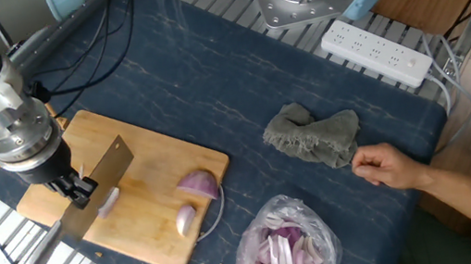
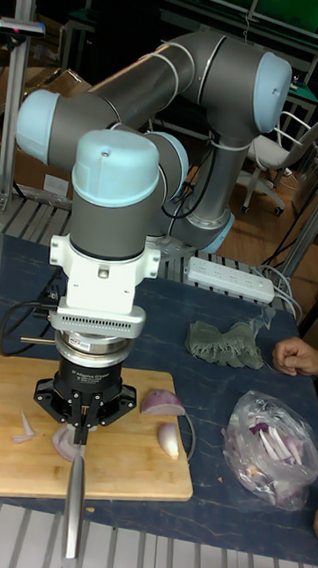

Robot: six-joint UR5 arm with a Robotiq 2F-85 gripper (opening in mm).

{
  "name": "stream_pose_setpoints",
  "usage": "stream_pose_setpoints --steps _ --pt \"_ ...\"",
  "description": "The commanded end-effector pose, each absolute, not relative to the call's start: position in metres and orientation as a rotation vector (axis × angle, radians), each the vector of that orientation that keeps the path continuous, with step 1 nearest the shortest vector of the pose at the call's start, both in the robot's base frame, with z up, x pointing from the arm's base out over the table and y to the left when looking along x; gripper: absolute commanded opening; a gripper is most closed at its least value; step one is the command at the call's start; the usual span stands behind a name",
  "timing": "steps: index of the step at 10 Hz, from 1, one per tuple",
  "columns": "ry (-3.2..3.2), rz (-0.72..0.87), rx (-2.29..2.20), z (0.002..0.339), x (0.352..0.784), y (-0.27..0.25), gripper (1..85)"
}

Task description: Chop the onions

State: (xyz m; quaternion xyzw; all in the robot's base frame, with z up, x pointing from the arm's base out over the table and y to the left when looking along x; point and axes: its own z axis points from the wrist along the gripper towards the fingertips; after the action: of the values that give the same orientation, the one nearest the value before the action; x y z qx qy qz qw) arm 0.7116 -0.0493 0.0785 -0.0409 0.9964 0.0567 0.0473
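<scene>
Our gripper [image 1: 78,187] pinches the long silver knife [image 1: 87,206] over a small purple onion wedge [image 1: 108,201]. We think the wedge could roll away on the wooden cutting board [image 1: 143,169].

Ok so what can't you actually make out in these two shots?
- Knife edge against the onion wedge: fixed view, too small to tell contact.
- That wedge: tall view, partly behind the pincer.
- Bag contents: blurred by plastic.
- Person's hand: arm cut off by the frame edge.
</scene>
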Motion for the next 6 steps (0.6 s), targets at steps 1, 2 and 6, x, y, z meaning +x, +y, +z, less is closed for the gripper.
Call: stream_pose_setpoints --steps 1,2,6 --pt "3.02 0.171 -0.118 0.072 0.716 -0.048 1.0" --pt "3.013 0.167 -0.117 0.07 0.719 -0.048 1.0" --pt "2.991 0.164 -0.124 0.062 0.728 -0.051 1.0"
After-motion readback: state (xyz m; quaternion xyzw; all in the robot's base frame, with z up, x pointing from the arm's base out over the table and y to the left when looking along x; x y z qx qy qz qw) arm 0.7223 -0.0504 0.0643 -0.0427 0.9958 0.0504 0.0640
